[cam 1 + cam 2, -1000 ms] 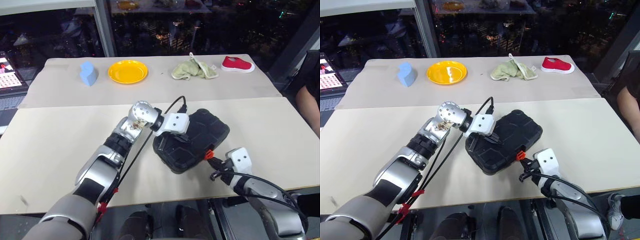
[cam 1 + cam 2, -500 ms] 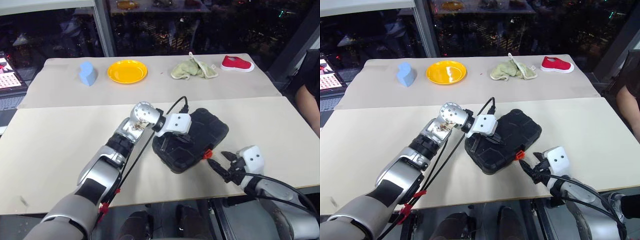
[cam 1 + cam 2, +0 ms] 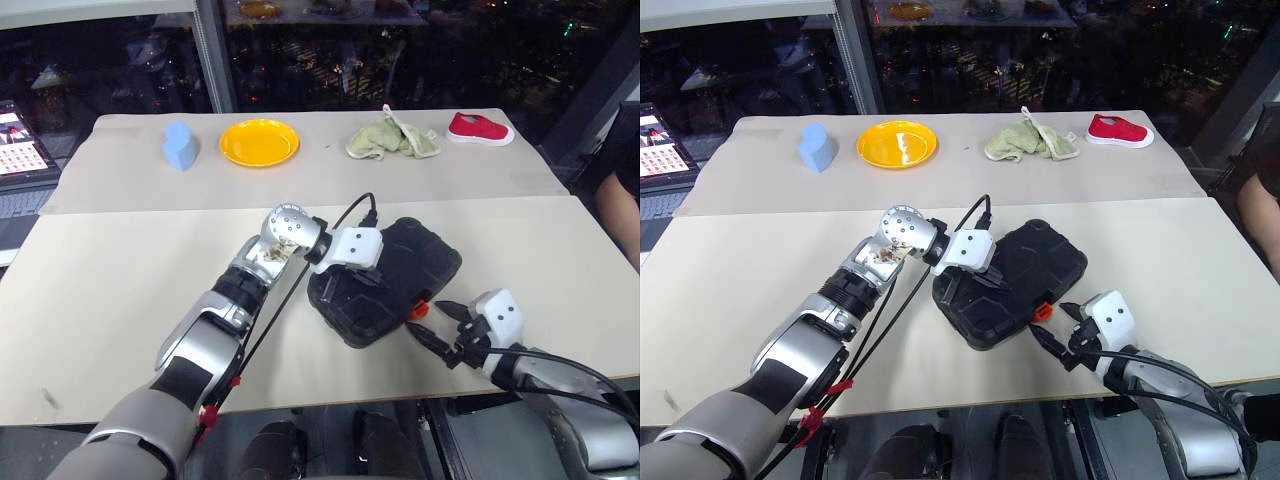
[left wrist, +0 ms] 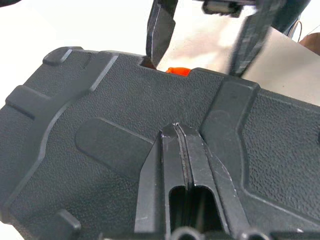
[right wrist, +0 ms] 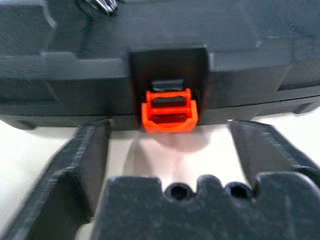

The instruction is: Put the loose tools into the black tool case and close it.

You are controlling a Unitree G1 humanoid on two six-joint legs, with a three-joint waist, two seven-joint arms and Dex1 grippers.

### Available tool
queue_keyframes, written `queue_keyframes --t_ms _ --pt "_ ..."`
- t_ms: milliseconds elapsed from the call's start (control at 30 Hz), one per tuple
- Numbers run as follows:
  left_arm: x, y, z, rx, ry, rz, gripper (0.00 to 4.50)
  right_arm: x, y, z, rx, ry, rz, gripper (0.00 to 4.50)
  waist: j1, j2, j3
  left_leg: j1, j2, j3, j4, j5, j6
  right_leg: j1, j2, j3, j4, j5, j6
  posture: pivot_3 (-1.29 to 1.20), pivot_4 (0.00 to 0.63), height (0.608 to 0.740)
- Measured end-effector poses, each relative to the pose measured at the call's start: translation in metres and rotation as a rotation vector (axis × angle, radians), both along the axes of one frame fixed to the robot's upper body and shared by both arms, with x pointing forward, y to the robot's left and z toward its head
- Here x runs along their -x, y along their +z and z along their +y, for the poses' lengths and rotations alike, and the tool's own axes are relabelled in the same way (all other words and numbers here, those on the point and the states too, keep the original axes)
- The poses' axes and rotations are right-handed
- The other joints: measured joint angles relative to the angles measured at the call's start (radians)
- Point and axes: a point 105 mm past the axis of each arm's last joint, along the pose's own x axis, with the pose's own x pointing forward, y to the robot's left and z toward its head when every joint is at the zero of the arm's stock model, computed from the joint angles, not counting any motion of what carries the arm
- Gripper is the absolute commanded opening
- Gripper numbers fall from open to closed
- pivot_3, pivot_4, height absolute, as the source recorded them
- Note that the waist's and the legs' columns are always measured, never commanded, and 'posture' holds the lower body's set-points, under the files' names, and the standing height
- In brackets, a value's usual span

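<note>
Black tool case [image 3: 385, 280]: lid down; left end effector [image 3: 362, 280] pressed together on it; right end effector [image 3: 432, 326] apart beside orange latch [image 3: 417, 310]; next, judged: press latch home.

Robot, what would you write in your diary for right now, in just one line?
black tool case: lid down | left gripper: fingers shut, pressing on lid | right gripper: fingers open, facing orange latch | loose tools: none seen

A black tool case [image 3: 385, 280] of matt, pebble-grained plastic with a smooth orange plastic latch [image 5: 169, 111] lies on a matt beige table [image 3: 120, 290], beyond it a glossy yellow plate [image 3: 259, 142], a crumpled green cloth [image 3: 392, 141] and a red fabric shoe [image 3: 480, 129].
</note>
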Motion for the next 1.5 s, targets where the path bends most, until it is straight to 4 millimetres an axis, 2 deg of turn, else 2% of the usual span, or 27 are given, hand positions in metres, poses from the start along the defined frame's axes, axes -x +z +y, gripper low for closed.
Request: queue_keyframes --t_ms 33,133,233,300,333,400,567,667,800,1433,1500 --pt "-0.001 0.0 0.001 -0.002 0.002 -0.002 0.0 0.0 -0.001 -0.001 0.002 0.007 0.0 2.45 0.0 0.0 0.0 0.0 0.0 0.0 0.0 0.0 0.0 0.0 0.0 0.0 0.0 0.0 0.0 0.0 0.15 0.74" --pt "-0.001 0.001 0.002 -0.004 0.006 -0.004 0.0 0.001 -0.003 0.001 0.003 0.034 0.003 2.45 -0.001 0.0 0.0 0.0 0.0 0.0 0.0 0.0 0.001 0.0 0.0 0.0 -0.001 0.0 0.0 0.0 0.15 0.74" --pt "-0.002 0.001 0.004 -0.007 0.011 -0.005 0.0 0.0 -0.006 -0.001 0.0 0.038 0.008 1.73 -0.001 0.0 0.0 0.0 0.0 0.0 0.0 0.0 0.0 0.0 0.0 0.0 -0.001 0.0 0.0 0.0 0.15 0.74" --pt "-0.003 0.001 0.005 -0.008 0.014 -0.006 0.0 -0.002 -0.006 -0.002 0.002 0.037 -0.001 1.13 -0.002 0.0 0.0 0.0 0.0 0.0 0.0 0.0 0.0 0.0 0.0 0.0 0.0 -0.001 0.001 0.0 0.15 0.74" --pt "-0.003 0.001 0.006 -0.008 0.015 -0.006 0.0 -0.002 -0.006 -0.002 0.003 0.039 -0.001 0.66 -0.002 0.0 0.0 0.0 0.0 0.0 0.0 0.0 0.0 0.0 0.0 0.0 0.0 -0.001 0.002 0.0 0.15 0.74" --pt "-0.003 0.001 0.006 -0.009 0.017 -0.007 0.0 -0.002 -0.006 -0.002 0.005 0.039 -0.004 0.1 -0.002 0.0 0.0 0.0 0.0 0.0 0.0 0.0 -0.001 0.0 0.0 0.001 0.0 -0.002 0.003 0.0 0.15 0.74" --pt "-0.003 0.002 0.006 -0.01 0.018 -0.008 0.0 -0.002 -0.005 -0.002 0.01 0.046 -0.009 0.1 -0.002 0.0 0.0 0.0 0.0 0.0 0.0 0.0 -0.001 0.0 0.0 0.001 0.0 -0.002 0.003 0.0 0.15 0.74" --pt "-0.003 0.002 0.006 -0.01 0.019 -0.008 0.0 0.0 -0.006 -0.002 0.007 0.053 -0.004 0.8 -0.002 0.0 0.0 0.0 0.0 0.0 0.0 0.0 -0.001 0.0 0.0 0.001 0.0 0.0 0.001 0.0 0.15 0.74" --pt "-0.003 0.002 0.006 -0.009 0.021 -0.009 0.0 0.002 -0.007 -0.001 0.008 0.063 0.003 2.13 -0.001 0.0 0.0 0.0 0.0 0.0 0.0 0.0 -0.001 0.0 0.0 0.001 0.0 0.0 0.001 0.0 0.15 0.74" --pt "-0.005 0.001 0.006 -0.007 0.026 -0.011 0.0 -0.006 0.002 0.005 0.004 0.089 -0.036 2.13 -0.003 0.0 0.0 0.0 0.0 0.0 0.0 0.0 -0.001 0.0 -0.001 0.001 0.0 0.0 0.001 0.0 0.15 0.74" --pt "-0.005 0.0 0.007 -0.009 0.027 -0.01 0.0 -0.007 0.0 0.005 -0.003 0.088 -0.03 1.62 -0.003 0.0 0.0 0.0 0.0 0.0 0.0 0.001 -0.001 0.0 -0.001 0.001 0.0 0.0 0.001 0.0 0.15 0.74"
